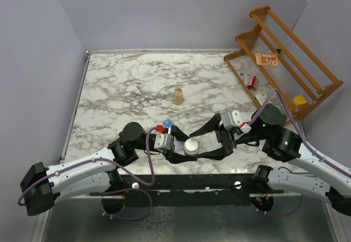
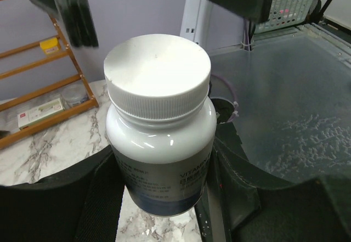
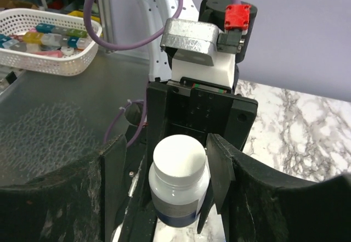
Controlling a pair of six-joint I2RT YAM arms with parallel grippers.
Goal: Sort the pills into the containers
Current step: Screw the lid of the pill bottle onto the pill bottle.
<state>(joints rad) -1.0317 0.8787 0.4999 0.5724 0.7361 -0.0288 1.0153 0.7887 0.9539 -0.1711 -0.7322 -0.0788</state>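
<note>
A white-capped white bottle (image 1: 192, 145) stands at the table's near middle. My left gripper (image 1: 184, 150) is shut on its body, and in the left wrist view the bottle (image 2: 159, 77) fills the space between my fingers, at my left gripper (image 2: 159, 195). My right gripper (image 1: 204, 143) is open, its fingers on either side of the cap. In the right wrist view the cap (image 3: 179, 157) sits at my right gripper (image 3: 167, 170); the right finger (image 3: 219, 170) is close to it and the left finger (image 3: 113, 181) stands off. The blue compartment strip is not clearly visible. No loose pills show.
A small amber bottle (image 1: 178, 95) stands mid-table. A wooden rack (image 1: 285, 61) with small boxes lies at the far right. A small blue piece (image 1: 168, 124) peeks beside my left wrist. A white basket (image 3: 49, 39) of coloured boxes sits off the table.
</note>
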